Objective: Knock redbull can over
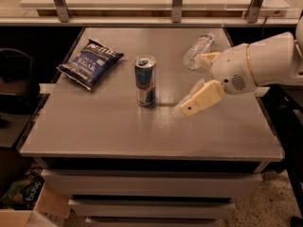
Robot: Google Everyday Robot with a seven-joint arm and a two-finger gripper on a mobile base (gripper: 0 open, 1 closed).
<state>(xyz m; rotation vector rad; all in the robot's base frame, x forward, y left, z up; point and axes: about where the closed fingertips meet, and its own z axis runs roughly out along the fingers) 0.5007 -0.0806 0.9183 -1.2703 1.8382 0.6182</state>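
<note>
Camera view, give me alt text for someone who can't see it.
An upright can stands centred on a table, the end effector close on its right, not touching. A chip bag lies at back left, a bottle at back right.

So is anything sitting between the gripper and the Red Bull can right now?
Nothing visible: only bare table lies between the gripper and the redbull can. The water bottle is behind the gripper, the chip bag beyond the can.
</note>
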